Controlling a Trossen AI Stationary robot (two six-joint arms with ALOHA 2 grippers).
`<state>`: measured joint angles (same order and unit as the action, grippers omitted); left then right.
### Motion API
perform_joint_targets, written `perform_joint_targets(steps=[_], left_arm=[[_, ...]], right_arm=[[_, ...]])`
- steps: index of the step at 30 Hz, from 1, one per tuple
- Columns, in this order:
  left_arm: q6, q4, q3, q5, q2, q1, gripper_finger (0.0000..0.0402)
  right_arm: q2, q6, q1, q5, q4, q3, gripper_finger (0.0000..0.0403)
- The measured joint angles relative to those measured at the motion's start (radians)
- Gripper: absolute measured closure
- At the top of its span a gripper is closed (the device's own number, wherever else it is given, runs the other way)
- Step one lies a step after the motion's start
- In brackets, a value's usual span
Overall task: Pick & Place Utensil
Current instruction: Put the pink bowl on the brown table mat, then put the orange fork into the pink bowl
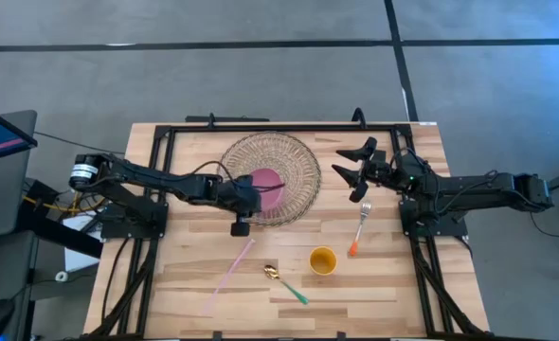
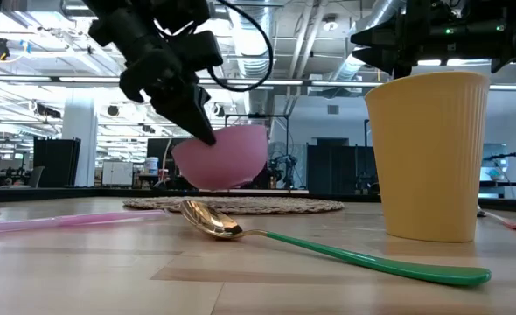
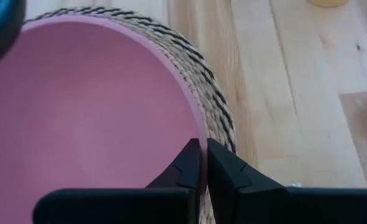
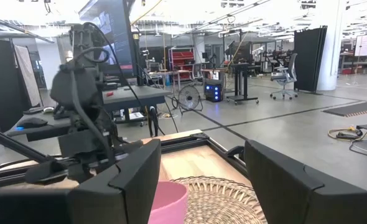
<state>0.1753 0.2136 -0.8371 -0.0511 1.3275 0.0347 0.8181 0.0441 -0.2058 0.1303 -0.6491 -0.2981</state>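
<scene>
A pink bowl [image 1: 267, 180] is over a round woven mat [image 1: 298, 153] at the table's far middle. My left gripper [image 1: 251, 196] is shut on its rim. In the low view the bowl [image 2: 223, 157] hangs tilted just above the mat [image 2: 240, 205]. A gold spoon with a green handle [image 1: 285, 282], a fork with an orange handle [image 1: 360, 227] and a long pink utensil [image 1: 227, 273] lie flat on the wood. My right gripper [image 1: 355, 163] is open and raised beside the mat's right edge, touching nothing. My left gripper pinches the bowl's rim [image 3: 195, 132] on its near side, one finger [image 3: 185, 167] inside the bowl and one [image 3: 227, 171] outside. The fingers come slanting down from the table's left. The bowl is tilted and looks lifted clear of the mat.
A yellow ribbed cup [image 1: 323, 260] stands upright near the table's near middle, right of the spoon [image 2: 214, 220]. A black frame [image 1: 261, 128] borders the table's far and side edges. Bare wood lies between the mat and the cup.
</scene>
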Motion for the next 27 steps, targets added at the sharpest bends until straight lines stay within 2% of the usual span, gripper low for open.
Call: perform_joint_targets(steps=[7,15,27], left_arm=[[0.004,-0.006,0.000,0.030,0.067,-0.009,0.0370],[0.004,-0.074,0.000,0.029,0.070,-0.008,0.0363],[0.029,-0.113,0.000,0.029,0.069,-0.007,0.0309]], right_arm=[[0.000,0.000,0.000,0.000,-0.002,0.000,0.0178],[0.000,0.000,0.000,0.001,-0.002,0.000,0.0178],[0.000,0.000,0.000,0.001,-0.002,0.000,0.0178]])
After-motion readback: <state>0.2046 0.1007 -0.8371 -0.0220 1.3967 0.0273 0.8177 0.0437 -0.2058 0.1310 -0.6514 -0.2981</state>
